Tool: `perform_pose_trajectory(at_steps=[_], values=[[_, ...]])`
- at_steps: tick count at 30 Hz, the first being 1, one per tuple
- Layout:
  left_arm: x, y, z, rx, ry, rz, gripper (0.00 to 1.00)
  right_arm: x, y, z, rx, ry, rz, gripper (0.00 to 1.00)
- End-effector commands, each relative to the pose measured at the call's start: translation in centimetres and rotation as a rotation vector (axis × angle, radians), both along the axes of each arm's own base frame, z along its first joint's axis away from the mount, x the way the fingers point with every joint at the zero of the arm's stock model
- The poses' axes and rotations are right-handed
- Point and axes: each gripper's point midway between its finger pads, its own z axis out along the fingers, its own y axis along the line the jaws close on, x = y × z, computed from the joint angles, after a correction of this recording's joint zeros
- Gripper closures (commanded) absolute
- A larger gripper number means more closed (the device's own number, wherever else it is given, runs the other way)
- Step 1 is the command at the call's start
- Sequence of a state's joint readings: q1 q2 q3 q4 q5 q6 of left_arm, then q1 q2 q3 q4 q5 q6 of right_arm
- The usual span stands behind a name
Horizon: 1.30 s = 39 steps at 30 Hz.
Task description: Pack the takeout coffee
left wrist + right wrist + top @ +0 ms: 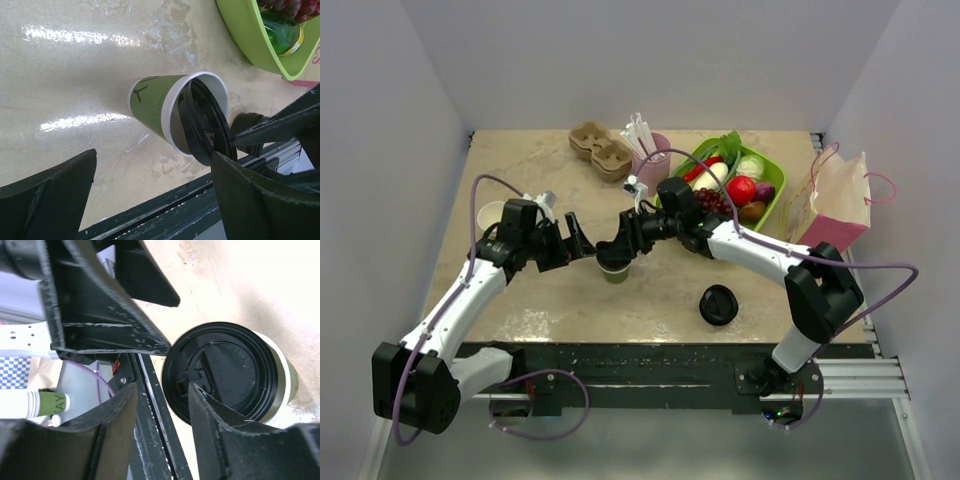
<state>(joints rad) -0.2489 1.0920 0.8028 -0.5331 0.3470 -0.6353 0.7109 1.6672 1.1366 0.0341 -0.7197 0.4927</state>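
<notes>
Right gripper: jaws parted, nothing clamped between them. One fingertip lies against the near rim of the black lid; otherwise released.

Left gripper: spread wide, empty, hovering just beside the takeout coffee on its left. Its fingers are to one side of the cup without touching.

The takeout coffee stands upright on the table, near the front edge and about centre, between the two grippers. In the left wrist view the lid sits crooked: one edge is dipped inside the cup mouth, the other is riding high, and white inner wall shows beside it. Judged not snapped home.

Further out: a stack of black lids stands on the table to the right of the cup, apart from it. The pink bag stands at the far right edge, well apart from the cup. Whether the bag holds anything cannot be told from here.

Progress, as judged: early to middle.
- Lid is placed on the cup but is not yet seated square.
- Left to do: press the lid level, grasp the cup, carry it across to the pink bag, and lower it in upright.
- Nothing of the coffee is in the bag yet.
</notes>
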Motion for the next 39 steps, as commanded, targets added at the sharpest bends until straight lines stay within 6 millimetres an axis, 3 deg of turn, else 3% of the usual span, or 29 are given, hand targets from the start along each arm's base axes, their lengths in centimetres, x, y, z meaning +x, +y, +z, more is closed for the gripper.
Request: perform_pose_trajectory(at_steps=[1, 6, 10, 15, 22, 29, 39], values=[[0.5, -0.6, 0.2, -0.033, -0.021, -0.019, 0.0, 0.8, -0.1, 2.4, 0.021, -0.109, 0.012, 0.5], [0.7, -0.9, 0.1, -0.046, -0.017, -0.025, 0.0, -0.2, -0.8, 1.4, -0.069, -0.236, 0.108, 0.45], [0.9, -1.0, 0.4, -0.051, -0.026, -0.027, 0.0, 0.6, -1.4, 0.8, -0.215, -0.454, 0.092, 0.41], [1.1, -1.1, 0.6, -0.057, -0.033, -0.026, 0.0, 0.1, -0.7, 0.9, -0.282, -0.666, 0.096, 0.4], [1.2, -1.4, 0.7, -0.063, -0.035, -0.032, 0.0, 0.2, -0.3, 2.0, -0.274, -0.748, 0.065, 0.4], [1.2, -1.5, 0.9, -0.066, -0.038, -0.036, 0.0, -1.0, 0.1, -0.1, -0.368, -0.803, 0.147, 0.4], [1.1, -1.8, 1.2, -0.076, -0.042, -0.046, 0.0, 0.0, -0.1, -2.2, -0.455, -0.8, 0.117, 0.4]])
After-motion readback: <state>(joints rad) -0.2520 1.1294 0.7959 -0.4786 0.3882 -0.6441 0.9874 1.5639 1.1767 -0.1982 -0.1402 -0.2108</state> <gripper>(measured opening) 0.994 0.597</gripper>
